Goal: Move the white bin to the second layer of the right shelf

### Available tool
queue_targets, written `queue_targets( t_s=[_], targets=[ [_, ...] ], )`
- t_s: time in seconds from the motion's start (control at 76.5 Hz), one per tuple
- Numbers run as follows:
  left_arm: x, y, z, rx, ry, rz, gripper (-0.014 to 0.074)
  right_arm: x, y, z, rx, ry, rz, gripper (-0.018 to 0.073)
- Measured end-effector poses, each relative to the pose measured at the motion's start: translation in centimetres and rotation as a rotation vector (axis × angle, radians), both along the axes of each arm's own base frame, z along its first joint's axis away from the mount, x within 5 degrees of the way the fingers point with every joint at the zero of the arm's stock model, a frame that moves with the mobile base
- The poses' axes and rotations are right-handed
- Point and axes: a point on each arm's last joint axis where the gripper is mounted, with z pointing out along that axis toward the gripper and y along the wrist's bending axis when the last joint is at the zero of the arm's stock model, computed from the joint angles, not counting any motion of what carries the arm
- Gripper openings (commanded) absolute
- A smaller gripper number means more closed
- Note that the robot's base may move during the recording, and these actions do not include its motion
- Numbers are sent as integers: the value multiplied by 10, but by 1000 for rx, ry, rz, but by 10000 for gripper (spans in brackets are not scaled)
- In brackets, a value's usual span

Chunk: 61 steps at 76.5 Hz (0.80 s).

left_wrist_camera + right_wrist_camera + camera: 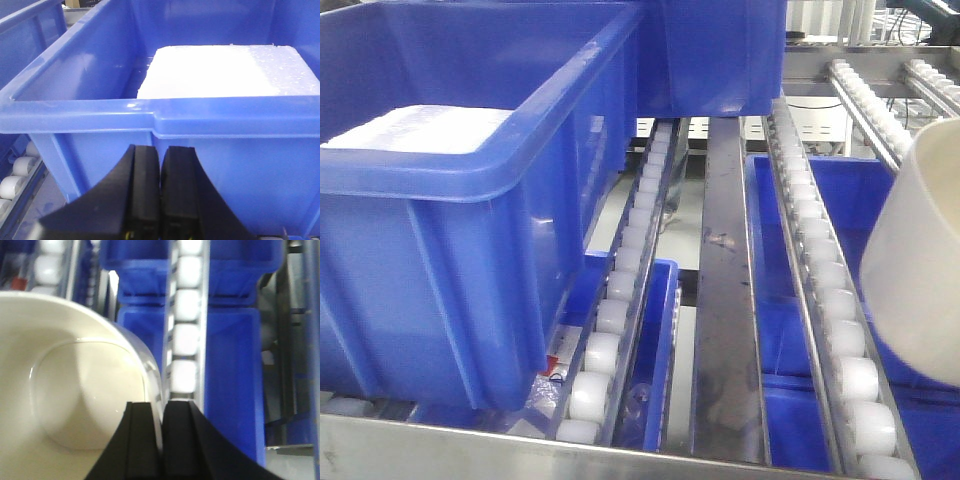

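Note:
The white bin (920, 250), a glossy cream tub, hangs at the right edge of the front view, beside and partly over the right roller rail (832, 310) of the right shelf second layer (725, 300). In the right wrist view I look down into the white bin (75, 390). My right gripper (162, 405) is shut on its right wall, one finger inside and one outside. My left gripper (160, 148) is shut and holds nothing. It sits close in front of a blue crate's wall (225, 165). Neither gripper shows in the front view.
A large blue crate (440, 250) holding a white foam block (420, 128) sits on the left rollers (620, 290). Another blue crate (720, 60) stands at the back. More blue crates (790, 400) lie under the rails. A second roller rack (880, 100) stands at the far right.

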Motion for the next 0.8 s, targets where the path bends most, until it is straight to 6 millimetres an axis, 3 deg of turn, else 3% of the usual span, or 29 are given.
queue_targets(
  t_s=[0.536, 0.797],
  targets=[
    [0, 0, 0, 0, 0, 0, 85, 4, -1, -5, 3, 27, -5, 47],
    [0, 0, 0, 0, 0, 0, 85, 8, -1, -12, 6, 60, -6, 226]
  ],
)
